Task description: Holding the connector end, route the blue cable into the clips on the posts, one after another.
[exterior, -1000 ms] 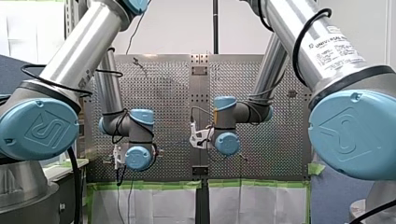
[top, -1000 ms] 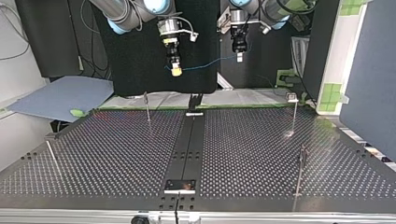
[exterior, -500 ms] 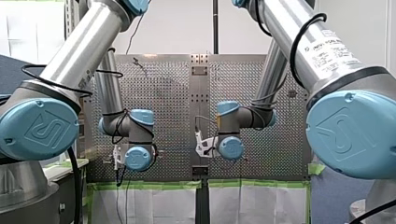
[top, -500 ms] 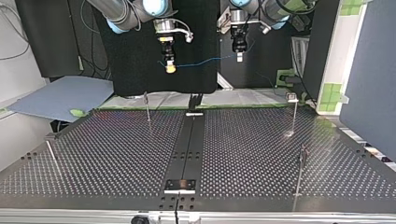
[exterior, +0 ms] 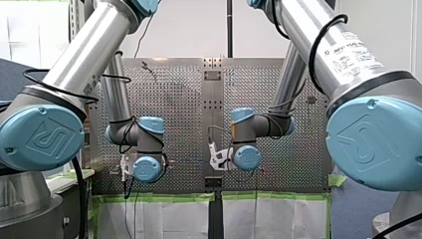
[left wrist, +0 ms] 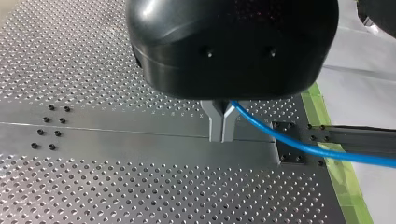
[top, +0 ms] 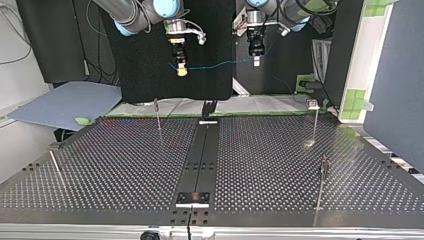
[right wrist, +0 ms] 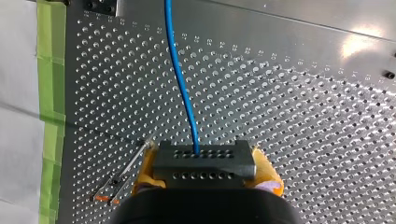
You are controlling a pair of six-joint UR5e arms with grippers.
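Grey perforated bench (top: 125, 165) stood before a black backdrop (top: 210, 87); my left tool (left wrist: 221, 134) pinched the blue cable (left wrist: 303, 146), my right tool (right wrist: 205, 171) clamped its connector (right wrist: 204, 159).

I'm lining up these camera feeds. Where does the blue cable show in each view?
Front view: too thin to make out for sure.
Top view: the blue cable hangs between my right tool and my left tool.
Left wrist view: it comes out of my shut left tool, off to one side.
Right wrist view: it runs ahead from the connector that my right tool holds.
Shared landmark: the perforated table.
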